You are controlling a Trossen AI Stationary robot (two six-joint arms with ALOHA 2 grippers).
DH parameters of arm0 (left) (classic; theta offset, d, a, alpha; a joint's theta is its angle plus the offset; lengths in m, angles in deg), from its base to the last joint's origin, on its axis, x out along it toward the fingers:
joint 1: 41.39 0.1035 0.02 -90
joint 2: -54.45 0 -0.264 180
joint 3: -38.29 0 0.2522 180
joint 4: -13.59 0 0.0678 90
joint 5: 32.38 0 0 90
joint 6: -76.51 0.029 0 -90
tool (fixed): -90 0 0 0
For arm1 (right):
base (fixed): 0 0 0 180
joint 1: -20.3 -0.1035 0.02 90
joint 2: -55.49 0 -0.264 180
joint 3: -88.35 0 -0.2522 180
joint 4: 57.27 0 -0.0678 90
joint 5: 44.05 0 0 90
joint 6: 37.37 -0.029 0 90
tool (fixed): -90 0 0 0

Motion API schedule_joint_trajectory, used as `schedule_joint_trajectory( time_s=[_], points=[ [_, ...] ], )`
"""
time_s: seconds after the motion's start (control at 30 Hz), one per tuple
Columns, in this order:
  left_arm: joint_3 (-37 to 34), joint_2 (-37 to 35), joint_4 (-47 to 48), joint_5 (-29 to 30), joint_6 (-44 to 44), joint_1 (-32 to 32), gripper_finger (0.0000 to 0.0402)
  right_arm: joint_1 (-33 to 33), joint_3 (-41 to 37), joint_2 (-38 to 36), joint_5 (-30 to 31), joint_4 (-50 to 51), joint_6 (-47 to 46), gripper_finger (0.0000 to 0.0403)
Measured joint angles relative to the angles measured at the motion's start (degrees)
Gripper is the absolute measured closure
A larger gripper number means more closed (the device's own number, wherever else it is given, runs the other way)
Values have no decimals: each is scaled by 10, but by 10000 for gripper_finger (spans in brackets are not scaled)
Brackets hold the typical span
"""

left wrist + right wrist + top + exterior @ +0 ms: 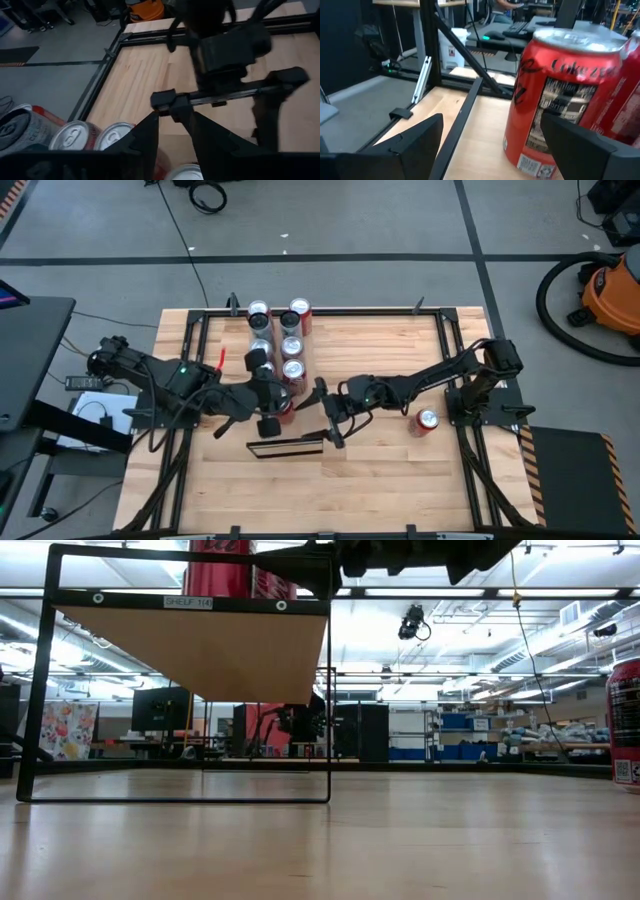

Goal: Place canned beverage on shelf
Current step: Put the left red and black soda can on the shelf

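Note:
The shelf [190, 650] is a pale wood slab in a black frame, and its near end frame shows in the high view [285, 448]. Several cans [290, 345] stand in rows on it. A red Coke Zero can [560, 100] stands upright at the shelf's near end [287, 408], and also shows in the low view [220, 570]. My right gripper [490, 145] is open and level, coming from the table's right. The can is just ahead of it, toward one finger [585, 145]. My left gripper [170, 120] hovers over the cans, fingers slightly apart, holding nothing.
Another red can [427, 420] stands on the table at the right, also seen in the low view [625, 720]. Silver can tops [75, 137] lie below my left gripper. Black rails [190, 360] frame the tabletop. The two grippers face each other closely over the shelf's near end.

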Motion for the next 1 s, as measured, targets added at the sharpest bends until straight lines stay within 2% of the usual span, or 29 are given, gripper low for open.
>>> schedule_joint_trajectory(
  time_s=[0.13,0.4,0.57,0.7,1.0],
  points=[
    [0,0,0,2,0,13,281,1,0,0,-2,-11,2,57],
    [0,0,0,-6,0,9,281,6,0,-1,-4,35,1,57],
    [0,0,6,-8,0,9,281,12,0,-1,-39,65,-18,57],
    [0,0,5,-8,0,12,281,11,0,-1,-28,67,2,57],
    [1,-1,-2,-9,0,14,281,10,1,41,6,-9,5,57]
  ],
)
